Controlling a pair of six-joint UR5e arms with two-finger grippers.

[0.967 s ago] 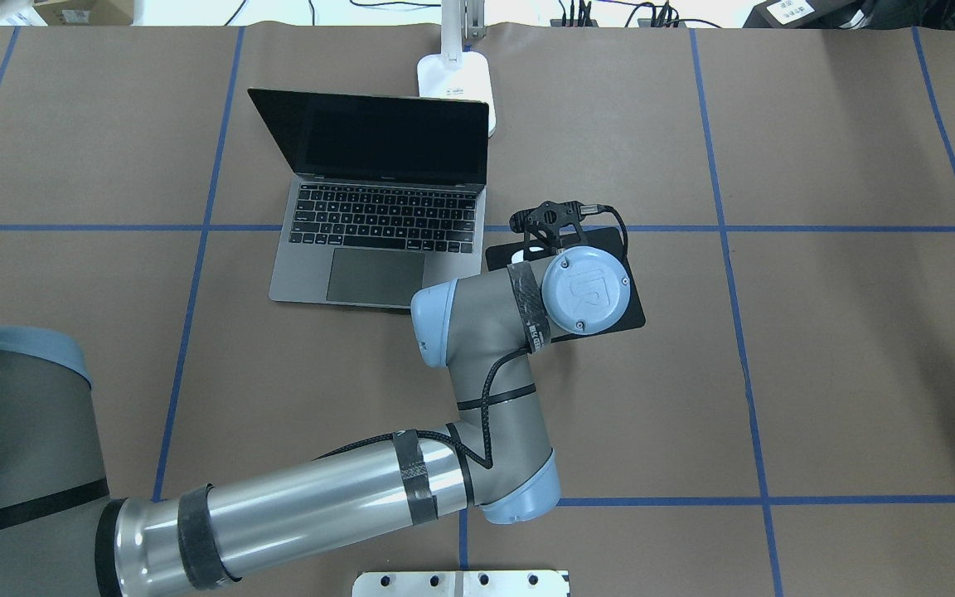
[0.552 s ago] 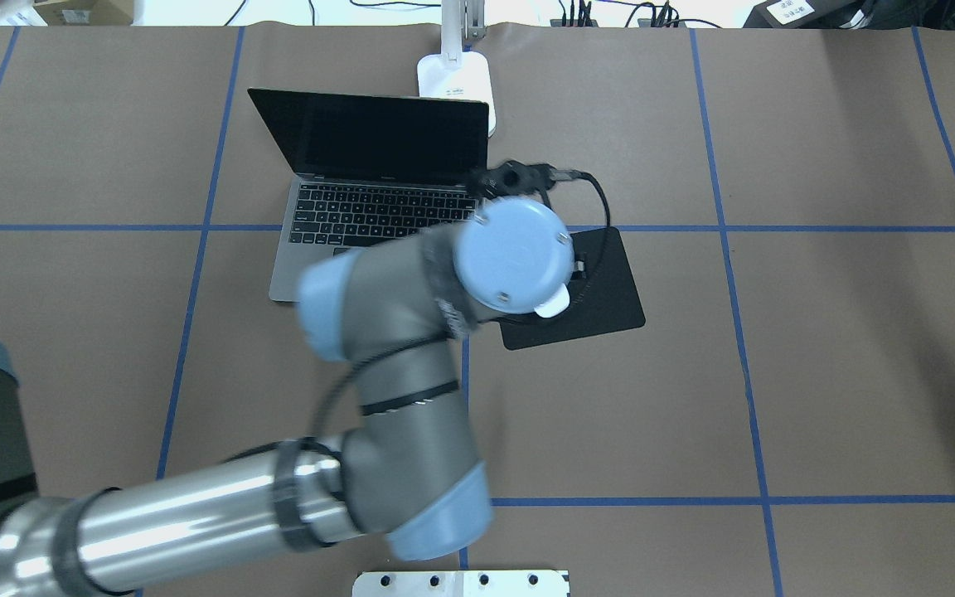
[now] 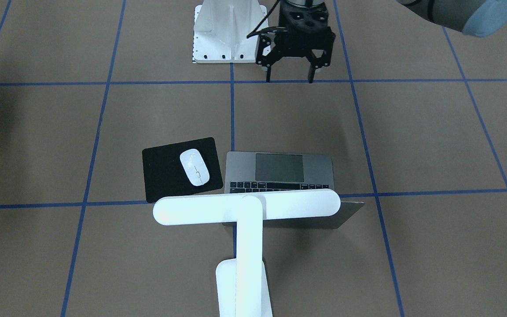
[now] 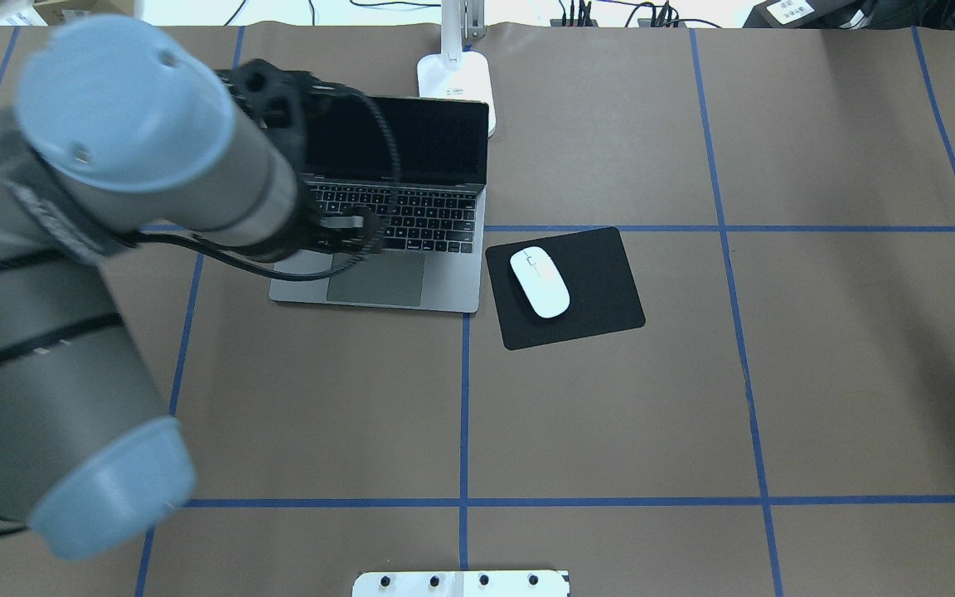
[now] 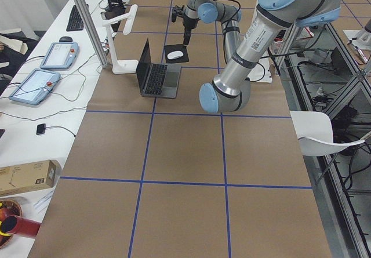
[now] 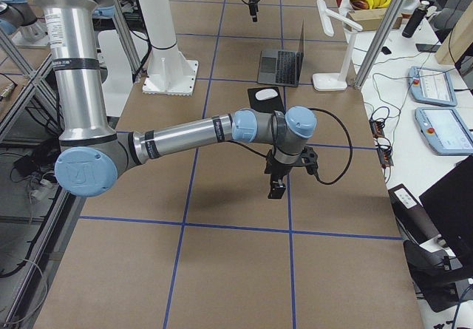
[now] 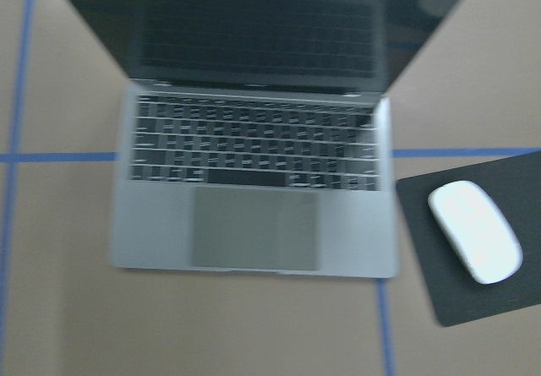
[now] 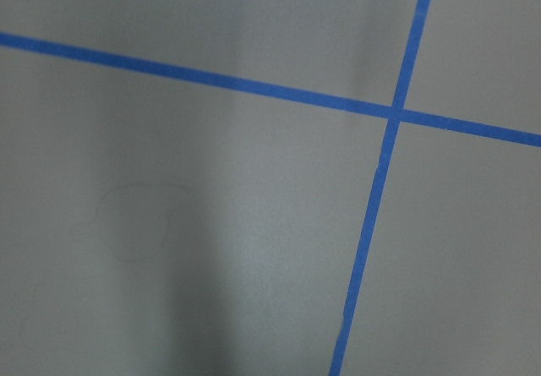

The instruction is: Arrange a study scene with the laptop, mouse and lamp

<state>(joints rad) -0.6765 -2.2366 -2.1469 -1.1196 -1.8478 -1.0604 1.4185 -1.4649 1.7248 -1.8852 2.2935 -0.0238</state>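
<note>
The space-grey laptop point(image 4: 386, 278) stands open at the table's middle, screen toward the robot. To its right lies the white mouse point(image 4: 539, 282) on a black pad point(image 4: 602, 286). Behind the laptop stands the white T-shaped lamp point(image 3: 247, 207), its light bar over the lid. My left gripper point(image 3: 289, 80) hangs open and empty, high above the table; its wrist view looks down on the laptop point(image 7: 254, 224) and the mouse point(image 7: 474, 231). My right gripper point(image 6: 275, 188) points down at bare table far to the right of the pad; I cannot tell whether it is open or shut.
The left arm's bulk point(image 4: 113, 207) fills the overhead view's left side and covers the laptop's left corner. A white bolted pedestal point(image 3: 229, 31) stands at the robot's edge. Blue tape lines grid the brown table. Side desks hold tablets point(image 5: 55, 55).
The left arm has swung off the mouse pad, leftward and up toward the overhead camera. The mouse, hidden under the wrist a second ago, now lies uncovered on the pad.
</note>
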